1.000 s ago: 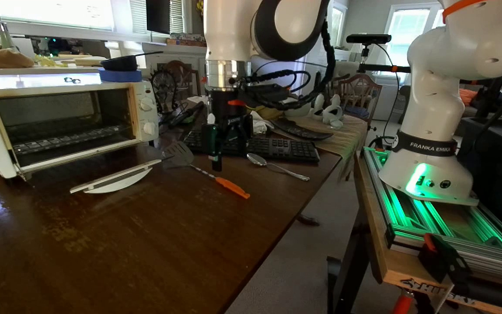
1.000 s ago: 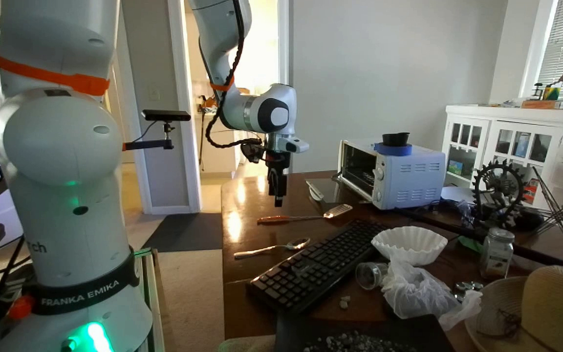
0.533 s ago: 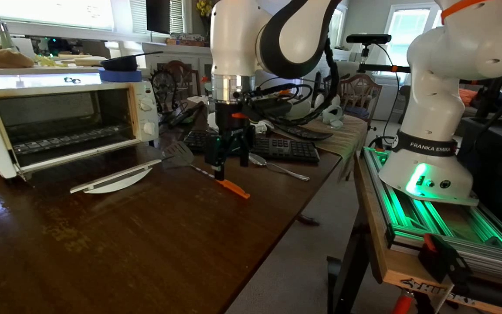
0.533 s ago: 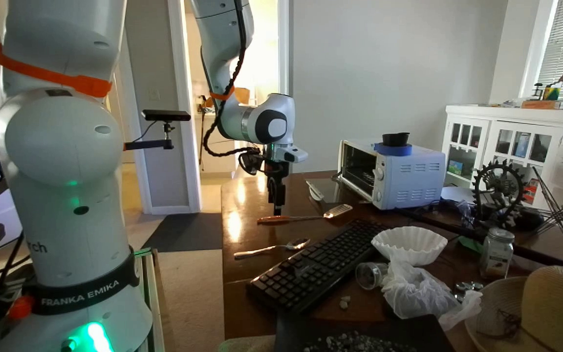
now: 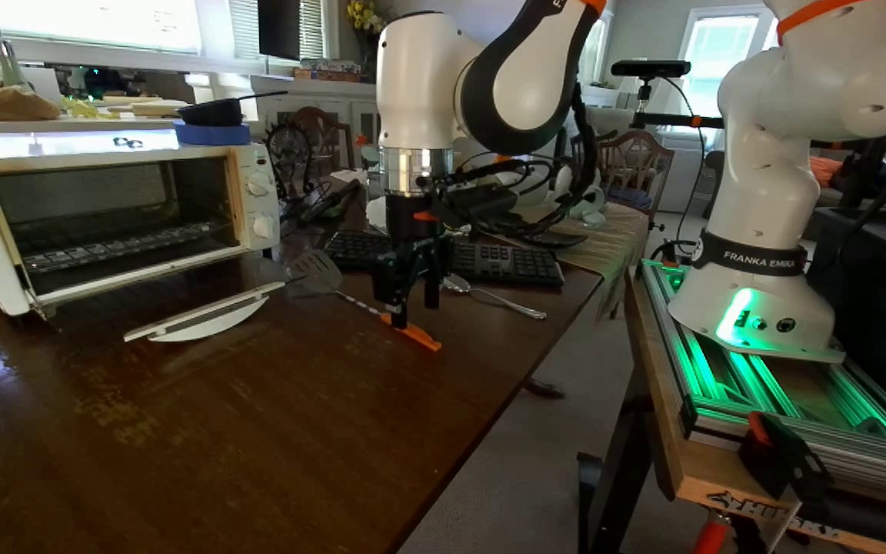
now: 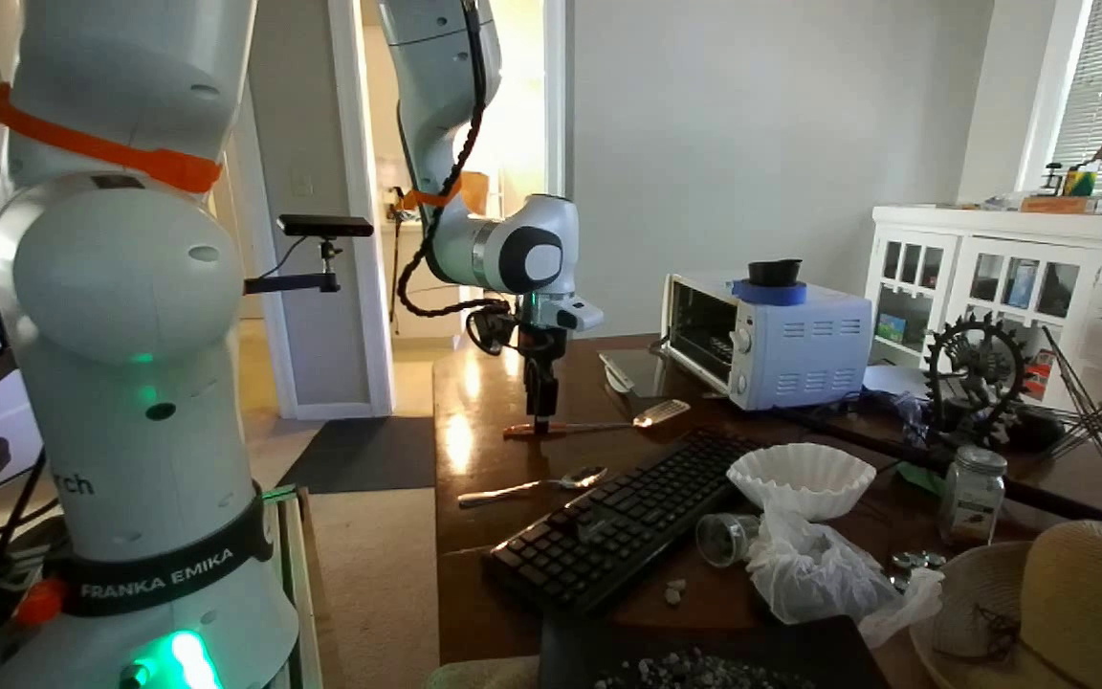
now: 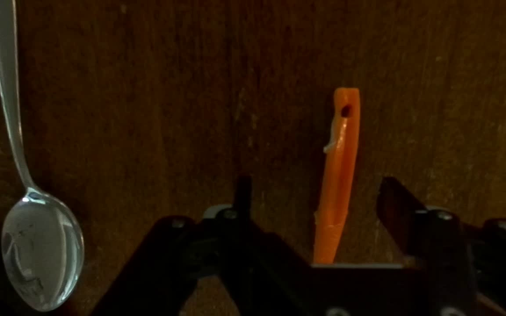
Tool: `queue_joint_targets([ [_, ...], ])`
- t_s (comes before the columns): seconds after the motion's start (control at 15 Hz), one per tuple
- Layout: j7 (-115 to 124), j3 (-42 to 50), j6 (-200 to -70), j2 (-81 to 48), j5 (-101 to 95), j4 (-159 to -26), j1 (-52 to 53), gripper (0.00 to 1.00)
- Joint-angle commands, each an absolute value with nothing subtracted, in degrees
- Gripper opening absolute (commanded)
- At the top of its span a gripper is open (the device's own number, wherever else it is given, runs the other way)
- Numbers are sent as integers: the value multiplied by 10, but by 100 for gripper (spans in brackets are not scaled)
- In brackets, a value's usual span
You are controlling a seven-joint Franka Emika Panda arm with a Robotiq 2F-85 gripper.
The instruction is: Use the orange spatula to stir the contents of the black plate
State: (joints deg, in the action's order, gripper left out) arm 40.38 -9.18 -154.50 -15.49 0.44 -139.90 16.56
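The hand [image 7: 316, 197] stands parted astride the orange spatula [image 7: 341, 171], which lies ungrasped on the tabletop [image 5: 220, 431], so only the reach seems done, with grasping, lifting and stirring the grainy contents [image 6: 694, 672] of the black plate [image 6: 814, 641] left.

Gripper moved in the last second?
Yes, down: in both exterior views the gripper, earlier clear above the unmoved orange spatula, now overlaps it.
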Motion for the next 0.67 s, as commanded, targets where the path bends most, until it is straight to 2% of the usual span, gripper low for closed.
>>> queue_joint_targets([
  [0.0, 414, -80, -1558, -166, 2, -1396, 182, 82],
  [0.13, 413, -78, -1556, -168, 2, -1393, 185, 71],
  [0.47, 413, -76, -1552, -172, 2, -1386, 188, 64],
  [0.53, 412, -75, -1550, -174, 2, -1384, 188, 67],
  [0.6, 412, -75, -1549, -176, 1, -1382, 188, 66],
])
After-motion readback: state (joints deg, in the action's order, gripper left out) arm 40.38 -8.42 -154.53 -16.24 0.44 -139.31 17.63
